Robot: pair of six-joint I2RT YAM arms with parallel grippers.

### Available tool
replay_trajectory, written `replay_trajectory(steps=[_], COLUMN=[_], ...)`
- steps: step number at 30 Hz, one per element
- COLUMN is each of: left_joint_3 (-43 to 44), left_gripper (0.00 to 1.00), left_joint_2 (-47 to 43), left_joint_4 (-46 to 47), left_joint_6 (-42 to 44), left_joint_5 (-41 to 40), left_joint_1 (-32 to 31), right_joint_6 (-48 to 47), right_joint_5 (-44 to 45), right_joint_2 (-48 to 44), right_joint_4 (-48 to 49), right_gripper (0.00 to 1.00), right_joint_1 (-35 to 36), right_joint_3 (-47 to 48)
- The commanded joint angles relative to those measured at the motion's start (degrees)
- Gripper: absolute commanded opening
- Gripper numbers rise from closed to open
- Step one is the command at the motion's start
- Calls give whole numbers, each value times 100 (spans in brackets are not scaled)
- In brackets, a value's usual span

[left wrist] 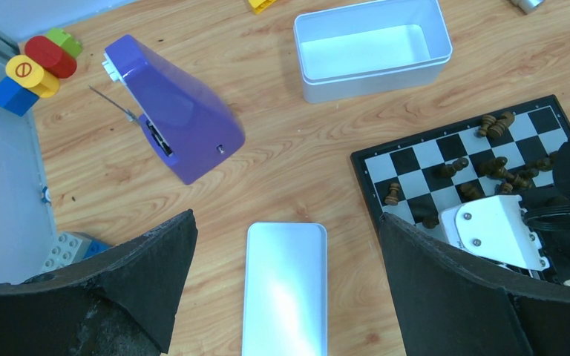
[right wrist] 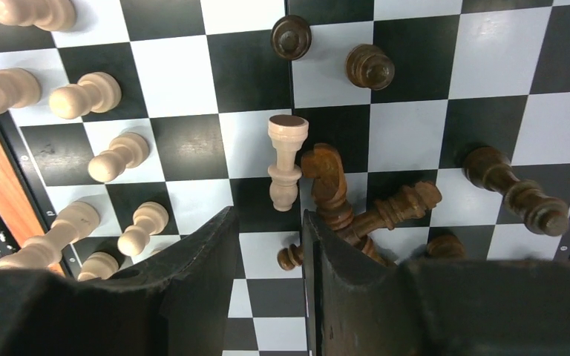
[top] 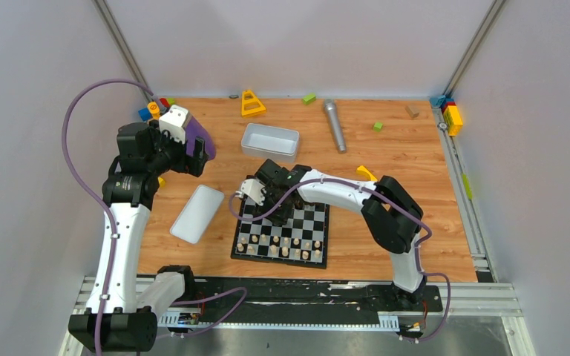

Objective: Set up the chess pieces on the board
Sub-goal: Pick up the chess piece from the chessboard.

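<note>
Many brown chess pieces lie toppled by the part-open, empty right hand; left hand wide open.

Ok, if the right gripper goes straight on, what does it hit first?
Likely the pale piece lying on the board just ahead of the right gripper, though the dark piece beside it is close.

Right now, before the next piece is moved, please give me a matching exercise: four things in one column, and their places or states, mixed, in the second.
Things:
1. white tray
2. white lid
3. pale piece beside the dark knight
4. left gripper

Places or states:
a. lying on its side on the board
b. open, holding nothing
c. flat on the table, left of the board
d. empty, beyond the board

Pairs: 1-d, 2-c, 3-a, 4-b.
</note>
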Motion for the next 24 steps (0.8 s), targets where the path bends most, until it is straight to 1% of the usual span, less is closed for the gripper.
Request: replay_trajectory(steps=[1, 15, 19, 24], left_joint_3=[-21, -54, -81, -117], left_gripper=[100, 100, 100, 100], left_joint_2=[-70, -81, -79, -27], left_joint_4=[191, 210, 208, 208], left_joint_6=[43, 87, 138, 260], left_joint_5=[2, -1, -7, 22], left_joint_1=[70, 72, 71, 72], right_joint_6=[-68, -47, -46, -47], right_joint_5=[119, 74, 57, 47], right_joint_2=[103, 370, 411, 298], right_joint_4=[97, 150, 151, 126], right_gripper=[38, 36, 30, 17], right_joint_1=[16, 3, 4, 2], right_joint_3=[133, 370, 389, 361])
